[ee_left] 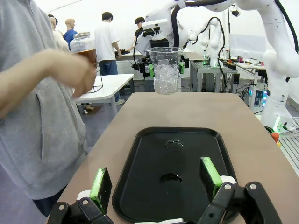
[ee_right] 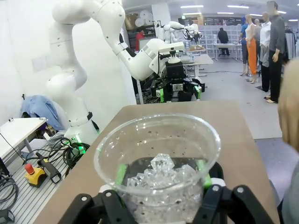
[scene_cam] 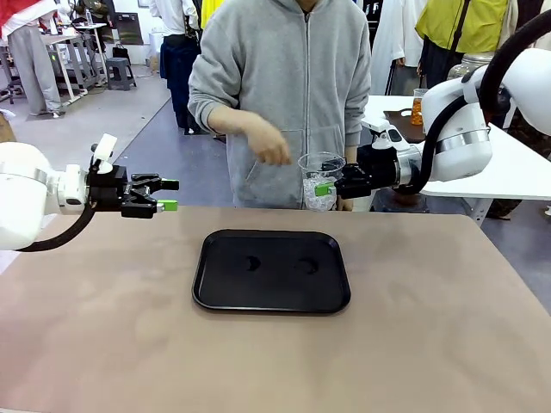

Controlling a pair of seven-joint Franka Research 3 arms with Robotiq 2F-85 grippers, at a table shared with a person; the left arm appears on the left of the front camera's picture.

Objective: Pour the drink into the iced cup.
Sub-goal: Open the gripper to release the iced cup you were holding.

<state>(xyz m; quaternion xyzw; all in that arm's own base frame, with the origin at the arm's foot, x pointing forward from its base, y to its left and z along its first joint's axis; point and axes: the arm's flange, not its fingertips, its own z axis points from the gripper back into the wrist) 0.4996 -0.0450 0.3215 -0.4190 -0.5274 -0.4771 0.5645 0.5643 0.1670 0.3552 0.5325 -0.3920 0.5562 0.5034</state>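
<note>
Right tool [scene_cam: 330, 184] has the iced cup [scene_cam: 321, 181] clamped, held up in the air at center right past the black tray [scene_cam: 271, 269], next to the person's hand [scene_cam: 271, 151]. Left tool [scene_cam: 169, 194] hangs wide at mid left, nothing in it

one iced cup [scene_cam: 321, 181], one black tray [scene_cam: 272, 270], two pincers [scene_cam: 169, 194] [scene_cam: 325, 183]

I see the clear plastic iced cup [scene_cam: 321, 181] upright at frame centre. Ice cubes [ee_right: 161, 175] fill its bottom. Amber drink [ee_left: 88, 55] sits in a jar, upper right.
</note>
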